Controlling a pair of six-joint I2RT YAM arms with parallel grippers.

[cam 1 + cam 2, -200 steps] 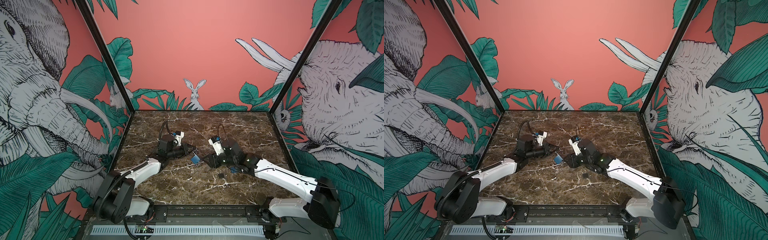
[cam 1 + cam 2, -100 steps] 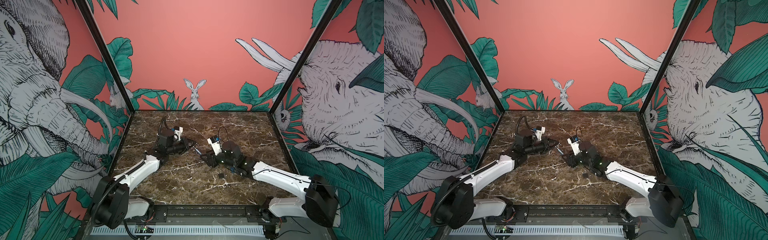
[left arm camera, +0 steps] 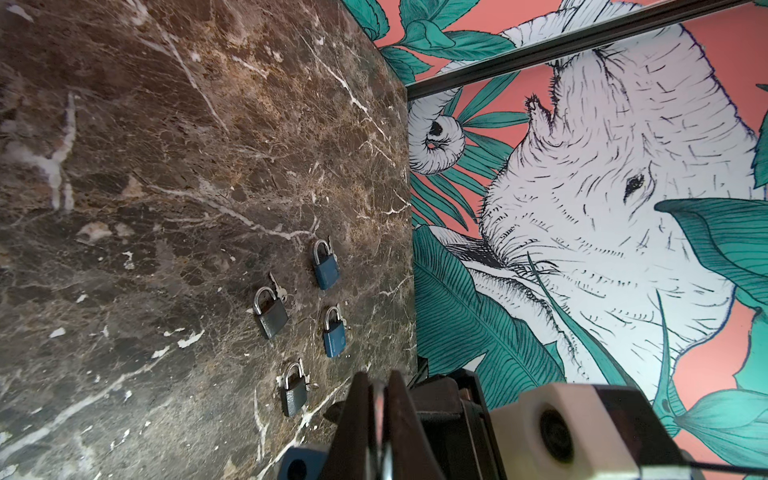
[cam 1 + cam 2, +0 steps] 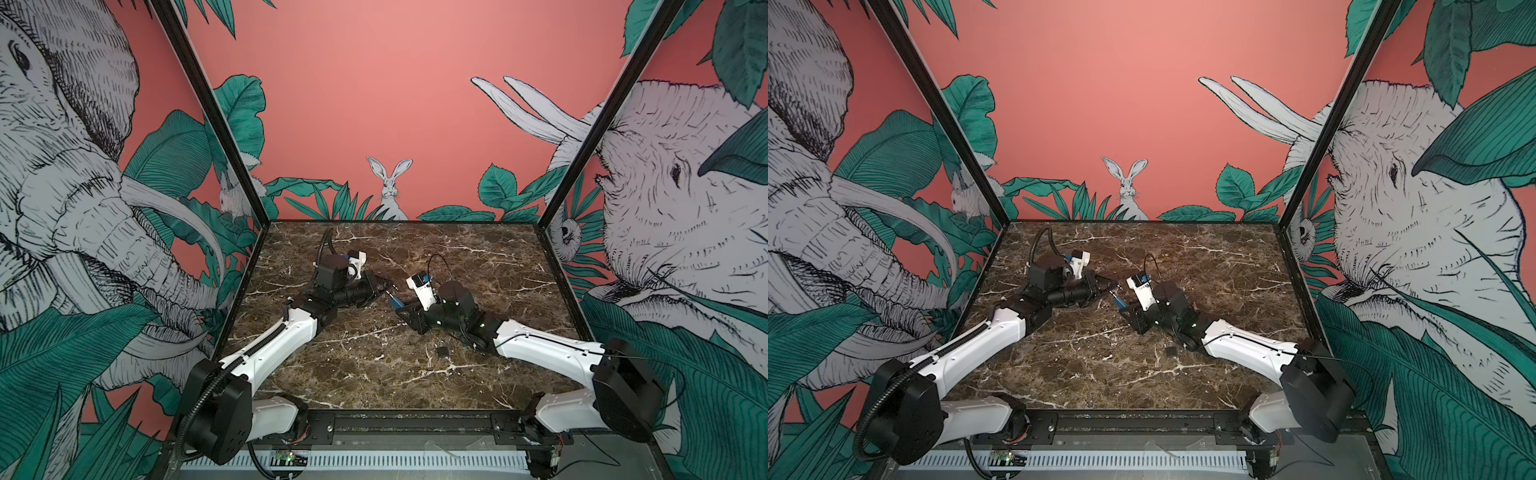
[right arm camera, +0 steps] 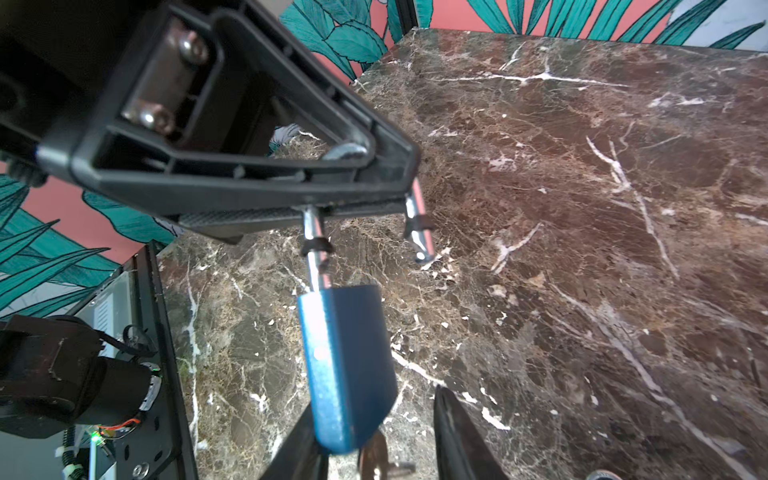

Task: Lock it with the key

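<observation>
Here we go: the left gripper [image 4: 384,287] is clamping hard on the silver U-shaped shackle [image 5: 315,249] of the small blue metal padlock [image 5: 347,365]. It is pinching the shackle at its bend, and the body is hanging off those fingertips, clear of the brown marble tabletop [image 4: 374,374]. The shackle is standing open: one leg is running into the body, while the free leg [image 5: 419,235] is poking out beside it and touching nothing. In both top views the padlock is sitting just past the left gripper's tips, between them and the right gripper [image 5: 374,411]. The right gripper's jaws are standing apart, straddling the end of the body farthest from the left gripper. One black finger [image 5: 455,432] is showing a clear gap to the blue metal; the other is lying close against it, and I cannot tell whether it is touching. A blurred brownish metal piece [image 5: 374,455] is peeking out at that far end, and I cannot tell whether it is the key. Nearer the front edge than the left gripper, and well apart from it, a small dark padlock [image 4: 441,352] is lying flat on the marble. The left wrist view is showing spare padlocks lying well ahead of the left gripper's tips: a grey spare [image 3: 270,318], a second grey spare [image 3: 294,392], a blue spare [image 3: 326,270] and a second blue spare [image 3: 333,338].
</observation>
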